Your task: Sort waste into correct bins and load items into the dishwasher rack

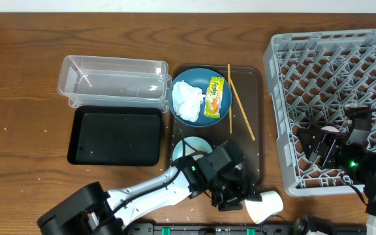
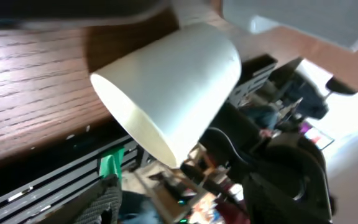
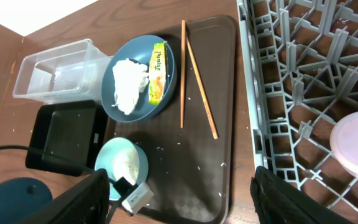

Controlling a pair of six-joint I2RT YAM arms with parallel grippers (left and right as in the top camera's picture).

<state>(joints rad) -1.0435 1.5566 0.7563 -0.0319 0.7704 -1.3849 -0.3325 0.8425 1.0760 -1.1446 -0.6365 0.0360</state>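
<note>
The left hand (image 1: 239, 198) is low over the front edge of the surface (image 1: 25, 98). A white cup (image 1: 265, 203) lies on its side right at its fingertips. The cup's long axis runs sideways, with its open mouth toward the hand and its narrow base pointing away to the right. In the left wrist view the cup (image 2: 173, 87) fills the frame with its open mouth toward the blurred jaws. Whether they pinch it or merely flank it, I cannot tell.

The right hand (image 3: 185, 196) is spread wide with nothing between its fingers. It hangs over the left side of the grey dishwasher rack (image 1: 344, 65), and a pink-lined cup (image 3: 356, 143) sits on the lattice just to its right.

The brown serving tray (image 3: 191, 180) lies beyond and to the left of that hand. On it are two chopsticks (image 3: 183, 74), one running straight near-to-far and the other slanting. Left of them a blue plate (image 3: 166, 102) carries the crumpled tissue (image 3: 128, 84) and the snack wrapper (image 3: 158, 71), which lies lengthwise near-to-far. A green-lined cup (image 3: 122, 163) stands upright nearer the left hand. Further left are the clear tub (image 1: 113, 78) and the black tray (image 1: 116, 136).
</note>
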